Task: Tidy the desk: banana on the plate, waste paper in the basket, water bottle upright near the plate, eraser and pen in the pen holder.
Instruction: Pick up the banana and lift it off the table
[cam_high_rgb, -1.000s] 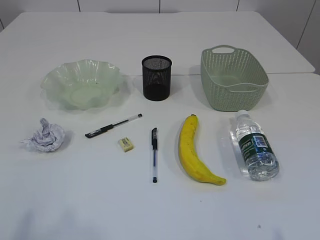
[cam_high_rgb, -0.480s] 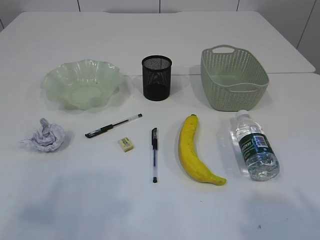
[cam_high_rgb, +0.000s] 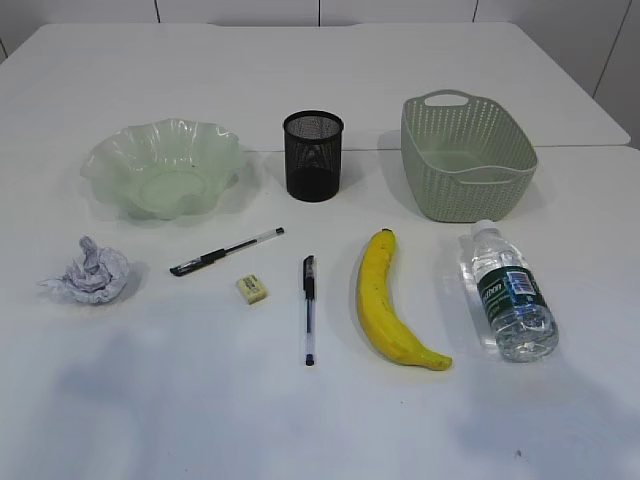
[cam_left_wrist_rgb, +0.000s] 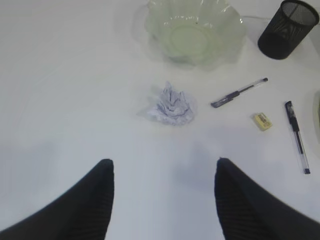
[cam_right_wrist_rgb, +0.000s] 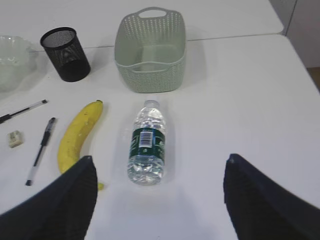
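On the white desk (cam_high_rgb: 320, 420) lie a yellow banana (cam_high_rgb: 385, 302), a clear water bottle (cam_high_rgb: 508, 292) on its side, a crumpled waste paper ball (cam_high_rgb: 90, 272), a small cream eraser (cam_high_rgb: 252, 289) and two pens (cam_high_rgb: 226, 251) (cam_high_rgb: 309, 307). Behind them stand the pale-green ruffled plate (cam_high_rgb: 105, 165), the black mesh pen holder (cam_high_rgb: 313, 155) and the sage-green basket (cam_high_rgb: 466, 190). Neither arm shows in the exterior view. My left gripper (cam_left_wrist_rgb: 163, 162) hangs open above the desk, short of the waste paper (cam_left_wrist_rgb: 171, 105). My right gripper (cam_right_wrist_rgb: 159, 159) is open, nearer than the bottle (cam_right_wrist_rgb: 147, 143).
A seam between two tabletops runs behind the plate, holder and basket. Soft shadows of the arms fall on the front of the desk. In the right wrist view the desk's right edge (cam_right_wrist_rgb: 300, 60) shows, with floor beyond.
Nothing on the desk has moved. The arm shadows on the front of the desk have grown and crept farther in.
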